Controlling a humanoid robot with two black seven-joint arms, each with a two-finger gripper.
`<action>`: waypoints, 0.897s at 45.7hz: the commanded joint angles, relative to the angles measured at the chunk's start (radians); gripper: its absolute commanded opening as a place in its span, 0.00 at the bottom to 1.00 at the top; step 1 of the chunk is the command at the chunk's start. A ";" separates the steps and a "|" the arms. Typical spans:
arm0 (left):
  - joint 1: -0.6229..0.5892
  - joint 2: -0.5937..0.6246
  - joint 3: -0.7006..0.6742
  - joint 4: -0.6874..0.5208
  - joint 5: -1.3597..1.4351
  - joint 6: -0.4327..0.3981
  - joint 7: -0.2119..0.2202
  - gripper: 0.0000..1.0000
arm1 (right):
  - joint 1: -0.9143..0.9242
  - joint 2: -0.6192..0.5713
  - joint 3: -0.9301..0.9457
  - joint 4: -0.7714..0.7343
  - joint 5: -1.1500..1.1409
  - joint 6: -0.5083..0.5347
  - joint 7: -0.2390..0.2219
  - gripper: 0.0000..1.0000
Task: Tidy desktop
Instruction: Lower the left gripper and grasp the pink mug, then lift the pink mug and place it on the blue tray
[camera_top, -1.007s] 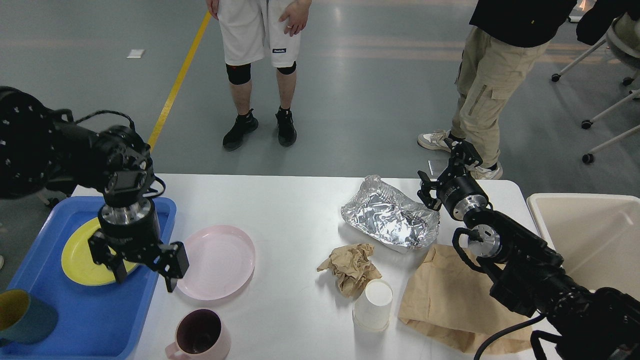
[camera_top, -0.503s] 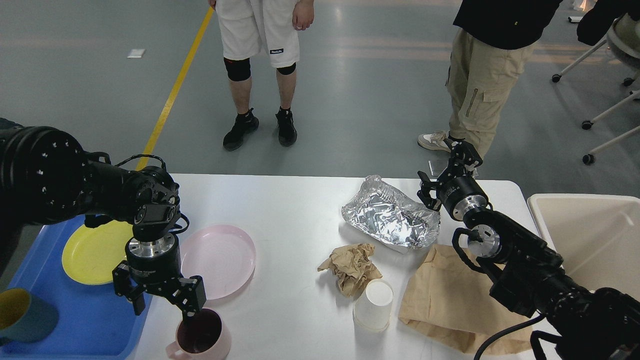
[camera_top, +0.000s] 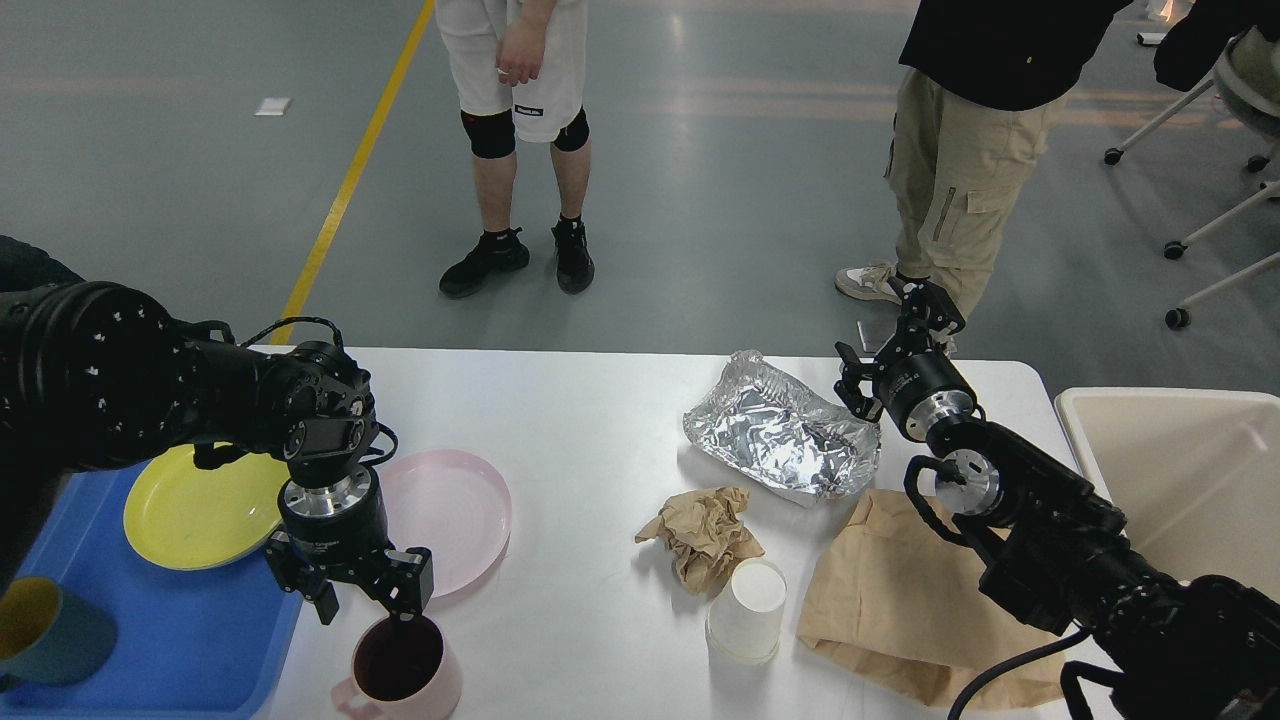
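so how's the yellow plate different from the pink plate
The yellow plate lies in the blue tray; the pink plate lies directly on the desktop. The left arm covers the yellow plate's far right rim and the pink plate's left edge. Both are round, shallow and empty.

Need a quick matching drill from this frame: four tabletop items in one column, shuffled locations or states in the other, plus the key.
Items
1. round yellow plate
2. round pink plate
3. white paper cup
4. crumpled silver foil tray

Places/states
A. standing on the white desktop
B. in the blue plastic tray
C. near the right gripper
D. flat on the desktop, beside the blue tray

Pairs: 1-B, 2-D, 3-A, 4-C
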 joint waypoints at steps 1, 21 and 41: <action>0.021 -0.007 -0.009 0.009 0.001 0.031 0.001 0.63 | 0.000 0.000 0.000 0.000 0.000 0.000 0.000 1.00; 0.050 -0.020 -0.031 0.020 -0.002 0.022 0.008 0.21 | 0.000 0.000 0.000 0.000 0.000 0.000 0.000 1.00; -0.025 0.026 -0.089 0.020 -0.007 -0.070 0.004 0.00 | 0.000 0.000 0.000 0.000 0.000 0.000 0.000 1.00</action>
